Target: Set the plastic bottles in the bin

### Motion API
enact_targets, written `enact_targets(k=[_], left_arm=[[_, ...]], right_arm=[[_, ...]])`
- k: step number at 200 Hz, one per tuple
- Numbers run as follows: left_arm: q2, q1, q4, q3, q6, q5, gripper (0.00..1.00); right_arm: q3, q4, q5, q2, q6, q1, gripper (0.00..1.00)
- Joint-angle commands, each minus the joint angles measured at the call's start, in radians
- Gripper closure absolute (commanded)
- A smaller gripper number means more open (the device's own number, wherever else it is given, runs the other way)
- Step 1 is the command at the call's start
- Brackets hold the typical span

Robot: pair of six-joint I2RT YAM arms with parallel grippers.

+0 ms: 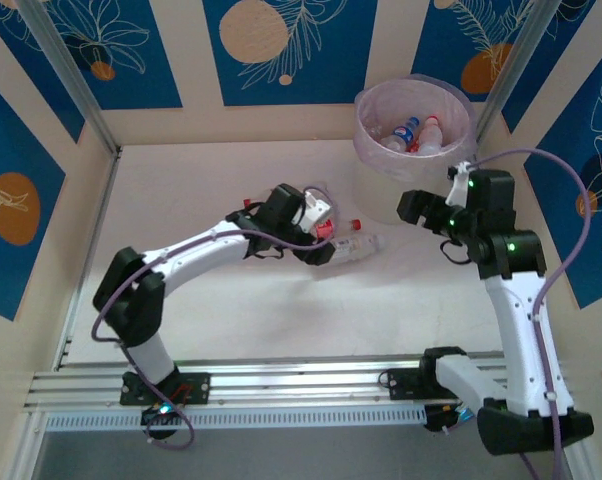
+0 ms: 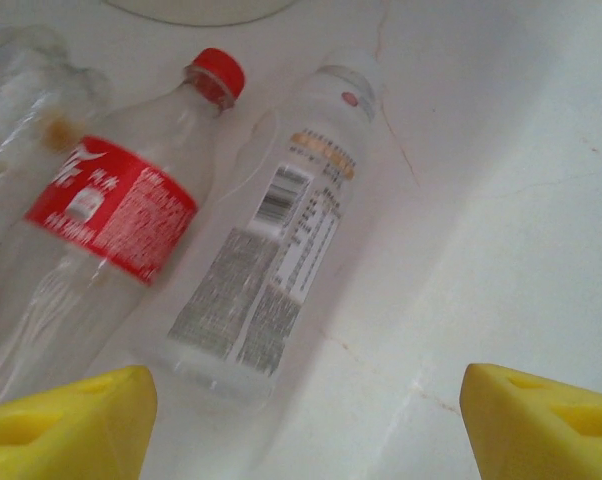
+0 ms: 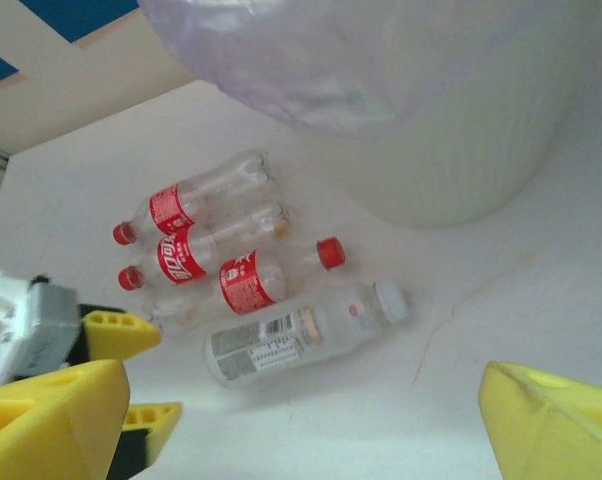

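Left gripper, the nearer one, jaws wide and empty; clear bottle lies just ahead, long axis pointing away.

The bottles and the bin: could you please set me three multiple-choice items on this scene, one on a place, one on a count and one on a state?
1. Where does the bin stand on the table?
A. at the far right corner
B. at the near left corner
C. between the arm bases

2. How many bottles lie on the table in the right wrist view?
A. two
B. four
C. seven

3. How are the left arm's fingers?
A. open, gripping nothing
B. shut on a red-capped bottle
C. shut on the bin's rim

Answers:
1 A, the top view shows it by the far edge, at the right.
2 B, three red-labelled bottles and one white-capped bottle.
3 A, the left wrist view shows them wide apart.
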Motion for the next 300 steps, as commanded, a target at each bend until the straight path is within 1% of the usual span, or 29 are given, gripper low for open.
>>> enact_targets(k=[1,24,47,77,98,160,191,211,233,251,259,300], left_arm=[[0.079,-0.035,-0.036,0.083,0.074,-0.026,0.21],[0.169,-0.067,-0.078,0.158,0.104,-0.087,0.21],[0.238,-0.097,-0.108,0.214,0.139,-0.176,0.22],[0.303,-0.111,-0.129,0.253,0.154,-0.248,0.22],[0.331,-0.111,-0.131,0.260,0.141,-0.292,0.24],[0.376,-0.111,-0.126,0.258,0.128,-0.268,0.27],[0.381,-0.111,-0.124,0.252,0.109,-0.243,0.28],[0.384,-0.112,-0.120,0.245,0.092,-0.242,0.32],[0.380,-0.111,-0.126,0.236,0.071,-0.254,0.40],[0.354,-0.112,-0.124,0.220,0.052,-0.256,0.43],[0.335,-0.112,-0.124,0.211,0.045,-0.256,0.47],[0.183,-0.113,-0.117,0.159,0.026,-0.248,0.49]], right_arm=[[-0.064,-0.040,-0.056,-0.063,0.048,-0.022,0.09],[-0.105,-0.038,-0.070,-0.087,0.047,-0.041,0.09],[-0.125,-0.027,-0.085,-0.095,0.045,-0.049,0.09],[-0.145,-0.008,-0.102,-0.094,0.040,-0.060,0.09],[-0.161,0.001,-0.112,-0.096,0.035,-0.067,0.09],[-0.233,0.047,-0.154,-0.097,0.046,-0.082,0.09],[-0.239,0.055,-0.170,-0.088,0.045,-0.085,0.09],[-0.246,0.055,-0.164,-0.095,0.043,-0.086,0.09],[-0.255,0.059,-0.169,-0.099,0.045,-0.091,0.09],[-0.255,0.063,-0.172,-0.101,0.051,-0.092,0.09],[-0.253,0.063,-0.175,-0.099,0.053,-0.092,0.09],[-0.229,0.053,-0.215,-0.092,0.062,-0.092,0.09]])
